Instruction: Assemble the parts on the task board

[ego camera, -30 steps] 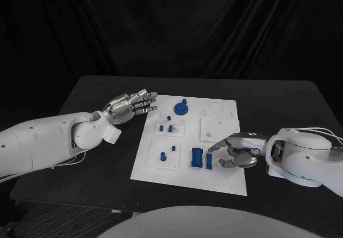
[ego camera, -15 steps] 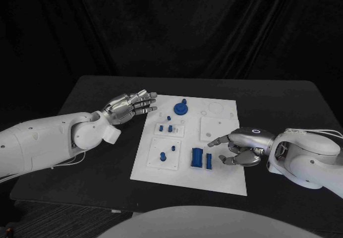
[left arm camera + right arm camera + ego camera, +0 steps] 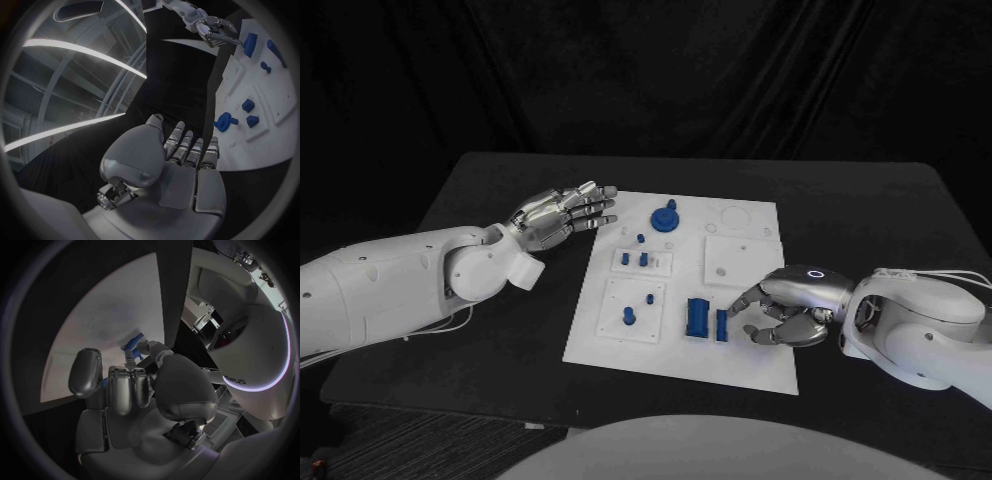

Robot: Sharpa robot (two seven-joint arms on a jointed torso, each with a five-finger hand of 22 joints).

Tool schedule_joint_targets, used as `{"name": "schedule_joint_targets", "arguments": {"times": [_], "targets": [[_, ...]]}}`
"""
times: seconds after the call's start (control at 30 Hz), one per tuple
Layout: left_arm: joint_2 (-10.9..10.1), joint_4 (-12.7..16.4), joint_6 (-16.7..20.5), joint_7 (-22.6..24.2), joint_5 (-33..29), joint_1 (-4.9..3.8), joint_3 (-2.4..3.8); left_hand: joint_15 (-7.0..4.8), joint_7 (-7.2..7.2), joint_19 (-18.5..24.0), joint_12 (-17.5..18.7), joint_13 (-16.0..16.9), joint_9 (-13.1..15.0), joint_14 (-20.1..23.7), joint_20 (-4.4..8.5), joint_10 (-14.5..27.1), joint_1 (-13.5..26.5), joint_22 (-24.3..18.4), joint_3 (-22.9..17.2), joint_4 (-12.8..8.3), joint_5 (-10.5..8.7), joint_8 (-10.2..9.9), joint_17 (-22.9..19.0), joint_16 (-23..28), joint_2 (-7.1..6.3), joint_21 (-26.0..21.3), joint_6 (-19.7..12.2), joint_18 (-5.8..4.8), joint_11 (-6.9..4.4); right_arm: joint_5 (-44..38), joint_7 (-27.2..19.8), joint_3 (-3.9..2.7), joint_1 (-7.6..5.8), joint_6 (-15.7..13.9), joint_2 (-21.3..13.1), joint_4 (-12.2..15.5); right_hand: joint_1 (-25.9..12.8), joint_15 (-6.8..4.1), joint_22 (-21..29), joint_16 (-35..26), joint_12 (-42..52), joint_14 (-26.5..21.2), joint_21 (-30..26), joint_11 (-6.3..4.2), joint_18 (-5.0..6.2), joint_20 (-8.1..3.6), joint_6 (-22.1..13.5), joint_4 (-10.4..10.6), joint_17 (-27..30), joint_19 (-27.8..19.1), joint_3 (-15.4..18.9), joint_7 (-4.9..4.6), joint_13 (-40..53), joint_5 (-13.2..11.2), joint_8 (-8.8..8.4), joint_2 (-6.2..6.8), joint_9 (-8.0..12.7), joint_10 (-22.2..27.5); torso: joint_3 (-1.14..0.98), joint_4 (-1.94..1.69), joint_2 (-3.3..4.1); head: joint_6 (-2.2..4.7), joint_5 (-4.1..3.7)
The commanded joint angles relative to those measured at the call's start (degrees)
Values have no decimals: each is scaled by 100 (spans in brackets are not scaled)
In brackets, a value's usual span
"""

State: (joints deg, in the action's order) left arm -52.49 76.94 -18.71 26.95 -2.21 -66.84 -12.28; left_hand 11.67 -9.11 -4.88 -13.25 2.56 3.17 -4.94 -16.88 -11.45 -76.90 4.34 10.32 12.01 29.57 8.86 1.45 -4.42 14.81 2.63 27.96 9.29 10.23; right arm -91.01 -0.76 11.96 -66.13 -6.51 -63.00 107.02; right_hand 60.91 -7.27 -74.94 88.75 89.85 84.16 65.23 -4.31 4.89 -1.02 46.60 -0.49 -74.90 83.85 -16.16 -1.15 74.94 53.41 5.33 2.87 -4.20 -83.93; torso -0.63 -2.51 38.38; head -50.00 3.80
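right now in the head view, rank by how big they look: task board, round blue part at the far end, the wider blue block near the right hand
1. task board
2. wider blue block
3. round blue part, which looks only slightly smaller; it lies farther from the camera, so that order is unsure.

We see a black table (image 3: pixel 862 205) filling the middle of the head view, its corners rounded. Behind it, across the whole upper part of the frame, hangs a black curtain (image 3: pixel 646 70) in vertical folds. At the lower left corner a strip of dark floor (image 3: pixel 416 445) shows. In the left wrist view, long bright light strips (image 3: pixel 81 55) arc across the ceiling.
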Motion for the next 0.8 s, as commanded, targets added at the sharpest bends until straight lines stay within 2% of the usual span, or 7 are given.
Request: {"name": "schedule_joint_targets", "arguments": {"times": [0.03, 0.23, 0.37, 0.53, 0.7, 0.8], "targets": [[9, -7, -92, 61, 5, 14, 4, -4, -151, -3, 1, 2, 3, -26, 1, -19, -25, -3, -6, -38, 29, 13, 1, -14, 16, 29, 1, -70, 5, -69, -15, -1, 55, 0, -10, 17, -50, -3, -914, 12, 15, 510, 18, 15, -44, 13, 48, -5, -1112, 69, -42, 8, 1506, -31, 16, 4, -7, -607, 0, 0, 0, 0, -1], [15, -15, -99, 56, 5, 15, 4, -3, -148, -4, 4, 2, 1, -25, 1, -15, -24, -3, -7, -39, 29, 9, 0, -13, 16, 29, -11, -71, 6, -70, 53, -1, 127, 13, 21, -8, -43, -3, -911, 8, 15, 508, 5, 7, -40, 17, 16, -21, -1100, 65, -77, 30, 1506, -73, -20, -6, 10, -607, 0, -3, 10, 0, -10], [15, -15, -103, 55, 5, 15, 4, -2, -143, -1, 3, 2, 0, -24, 1, -15, -24, -6, -8, -40, 29, 5, 0, -12, 17, 27, -20, -72, 7, -70, 98, -1, 151, 0, 36, -20, -50, -7, -904, 4, 15, 505, -22, 0, -34, 17, -131, -23, -1086, 57, -102, 37, 1506, -98, -72, -19, 35, -607, 0, -3, 11, 0, 7], [4, -12, -99, 54, 5, 15, 4, -2, -143, -1, 3, 2, 0, -24, 1, -15, -24, -6, -8, -40, 29, 5, 0, -12, 17, 27, -20, -72, 7, -70, 99, -2, 159, -65, 15, 4, -50, -8, -905, 5, 15, 505, -17, 0, -35, 16, -41, -22, -1089, 58, -106, 36, 1506, -99, -64, -24, 27, -607, 0, -4, 10, 0, 12], [-4, -13, -95, 49, 5, 16, 4, -2, -143, -1, 3, 2, 0, -24, 1, -15, -24, -6, -8, -40, 29, 5, 0, -12, 17, 27, -20, -72, 7, -70, 50, -2, 161, -205, -47, 68, -66, -1, -906, 5, 15, 506, -10, 16, -36, 19, 83, -24, -1090, 59, -141, 5, 1506, -94, -29, -31, 10, -607, 0, -3, 10, 0, 19], [-2, -14, -95, 45, 5, 16, 4, -1, -138, -2, -1, 3, 0, -24, 1, -17, -22, -5, -9, -42, 28, 7, 0, -13, 17, 29, -14, -74, 10, -70, 34, -3, 161, -255, -81, 116, -93, 34, -908, 1, 15, 503, 1, 68, -41, 40, 248, -35, -1071, 63, -176, -70, 1506, -67, 17, -10, -7, -607, 0, -3, 10, 0, 13]]}}
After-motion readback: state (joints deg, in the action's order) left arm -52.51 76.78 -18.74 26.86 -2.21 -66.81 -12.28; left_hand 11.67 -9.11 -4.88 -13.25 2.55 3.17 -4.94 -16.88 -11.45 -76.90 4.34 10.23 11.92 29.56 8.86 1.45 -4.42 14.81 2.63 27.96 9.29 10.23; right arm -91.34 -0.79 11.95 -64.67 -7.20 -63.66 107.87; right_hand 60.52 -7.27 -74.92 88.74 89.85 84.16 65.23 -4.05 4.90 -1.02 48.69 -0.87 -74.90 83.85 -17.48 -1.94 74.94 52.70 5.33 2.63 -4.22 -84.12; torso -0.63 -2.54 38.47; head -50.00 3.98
